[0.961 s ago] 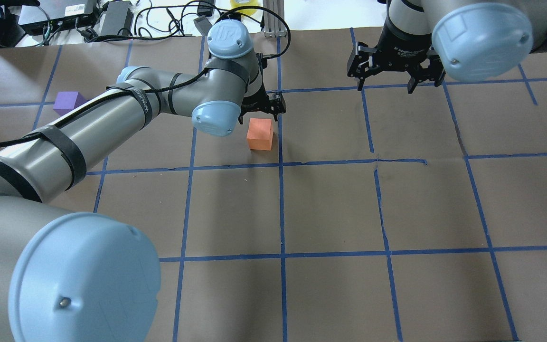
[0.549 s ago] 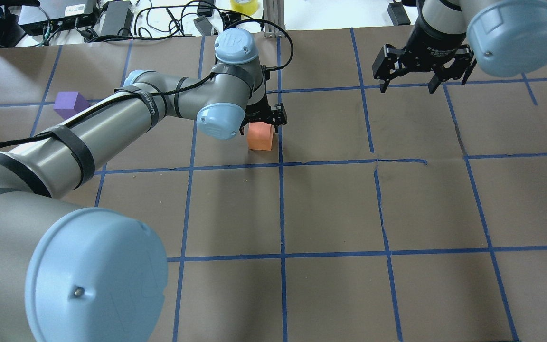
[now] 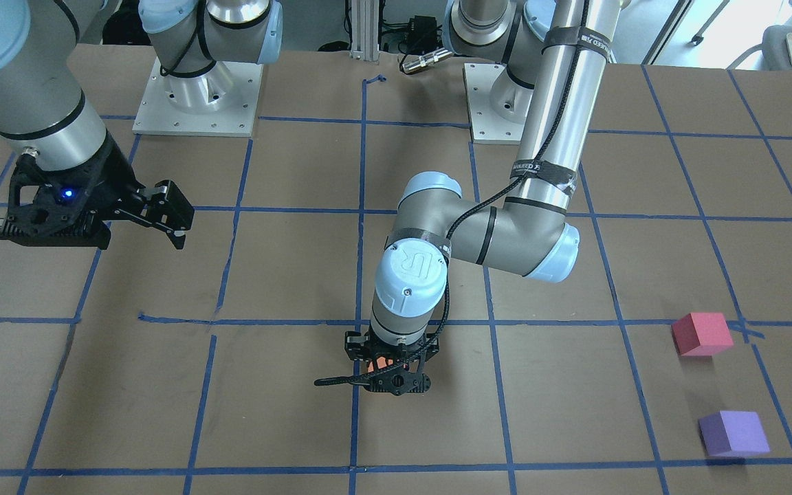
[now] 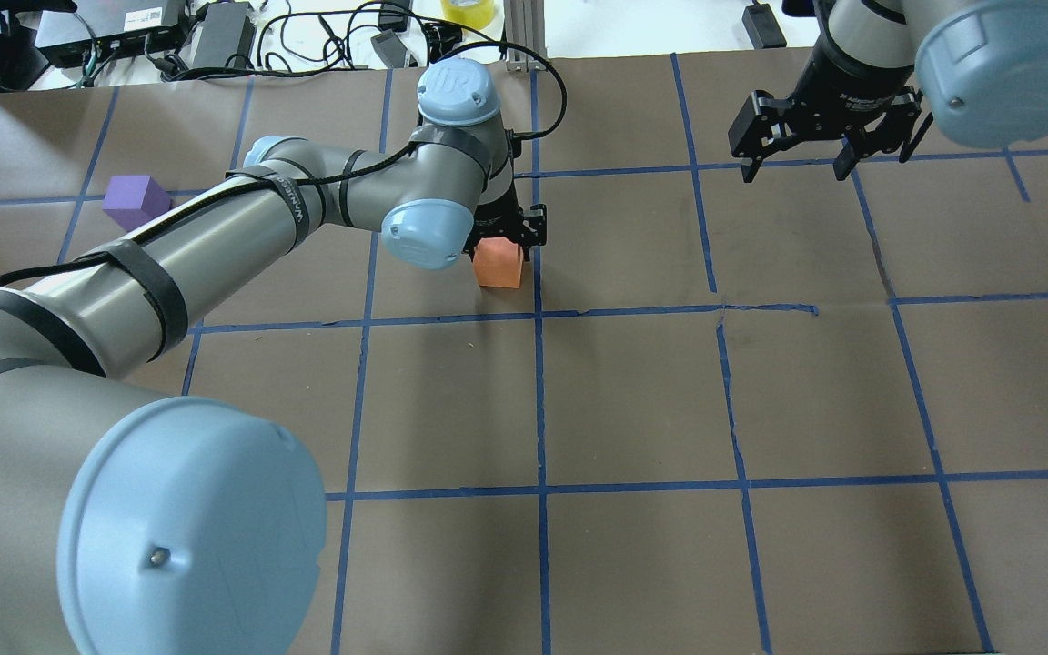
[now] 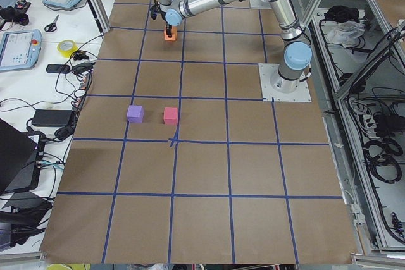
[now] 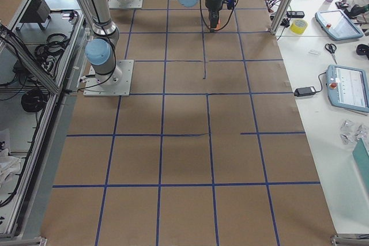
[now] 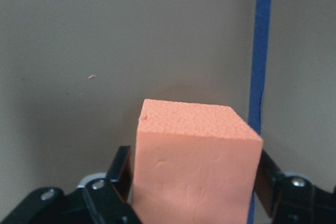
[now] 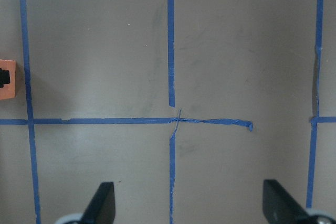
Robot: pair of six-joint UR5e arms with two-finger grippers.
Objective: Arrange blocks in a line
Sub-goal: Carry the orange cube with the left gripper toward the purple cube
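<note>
The orange block (image 4: 498, 267) sits on the table beside a blue tape line. My left gripper (image 4: 503, 246) is lowered over it and closing on it. In the left wrist view the fingers (image 7: 122, 169) are on both sides of the orange block (image 7: 194, 156). The purple block (image 4: 135, 198) lies far off on the robot's left. In the front view the pinkish red block (image 3: 702, 333) lies close to the purple block (image 3: 733, 433). My right gripper (image 4: 797, 171) is open and empty, hovering over the far right of the table.
The brown paper table top (image 4: 633, 391) carries a grid of blue tape lines. Cables, power bricks and a yellow tape roll (image 4: 467, 11) lie beyond the far edge. The two arm bases (image 3: 193, 96) stand at the robot's side of the table.
My left gripper has come down over the orange block and is closing around it. My right arm has drawn away to the right.
</note>
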